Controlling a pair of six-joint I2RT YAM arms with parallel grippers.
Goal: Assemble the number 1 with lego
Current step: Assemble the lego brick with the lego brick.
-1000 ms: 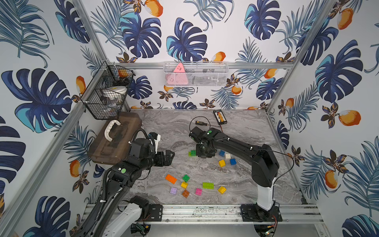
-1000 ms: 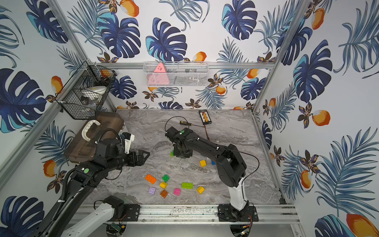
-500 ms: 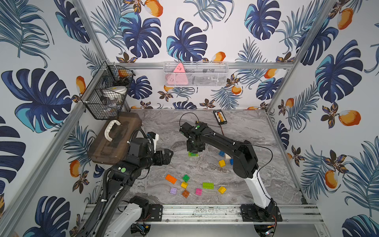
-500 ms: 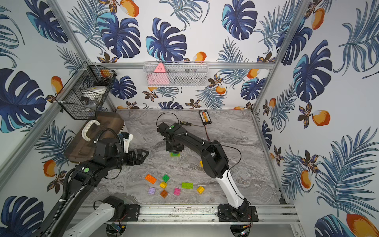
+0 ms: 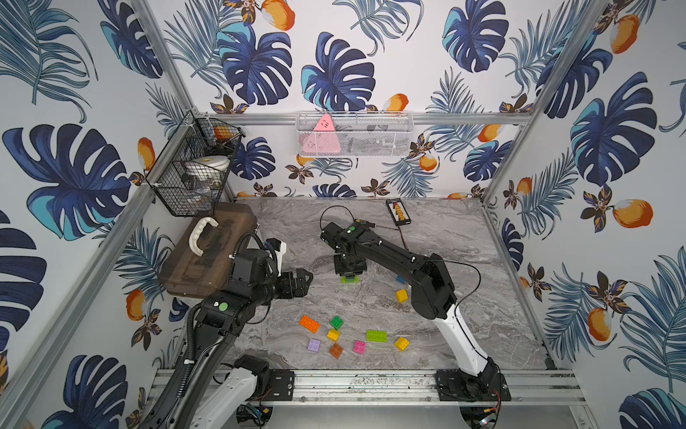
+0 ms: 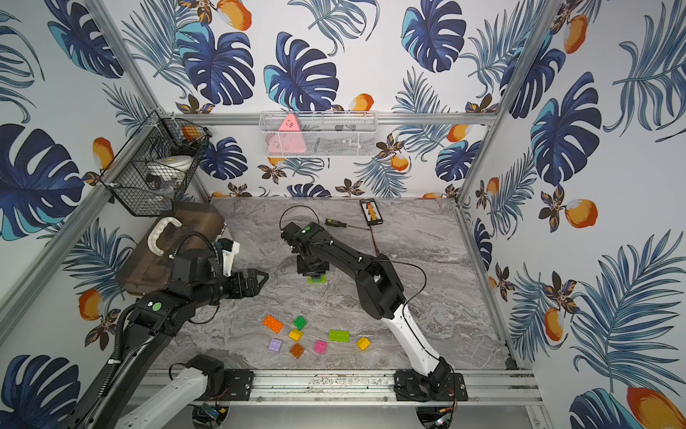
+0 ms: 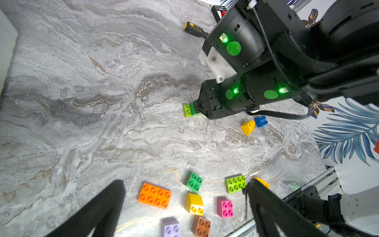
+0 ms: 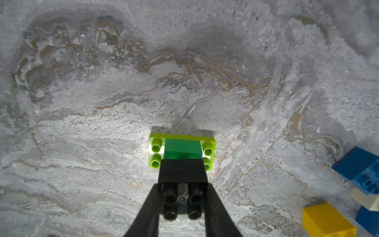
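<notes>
Lime brick (image 8: 155, 147): it lies flat on the table (image 8: 82, 102), near the middle. This is the base of my stack.
Green brick (image 8: 182, 148): it sits on the lime brick's middle, with lime studs bare on either side.
Black brick (image 8: 182, 171): it is on top of the green brick, studs facing my right wrist camera. I cannot tell whether it is pressed fully home.
Right gripper (image 8: 182, 182): it points straight down over the stack, jaws drawn narrow and clamped on the black brick's two sides.
Beside the right arm: a yellow brick (image 7: 247, 127) and a blue brick (image 7: 260, 121) lie close together with a gap between them, apart from the stack. My right wrist view also shows a white brick (image 8: 363, 198) against the blue.
Front cluster: near the rail (image 5: 371, 382), well apart from the stack, I see an orange brick (image 5: 309, 324), a spare green brick (image 5: 337, 322), a spare lime brick (image 5: 376, 335), a pink brick (image 5: 359, 347) and a purple brick (image 5: 314, 345), with more beside them.
Left gripper (image 5: 302, 280): it hovers above the table between the case (image 5: 208, 256) and the stack, jaws spread wide, holding nothing.
Case: brown, at the table's left edge, behind my left arm.
Screwdriver (image 6: 336, 223): it lies at the back of the table, behind the right arm.
</notes>
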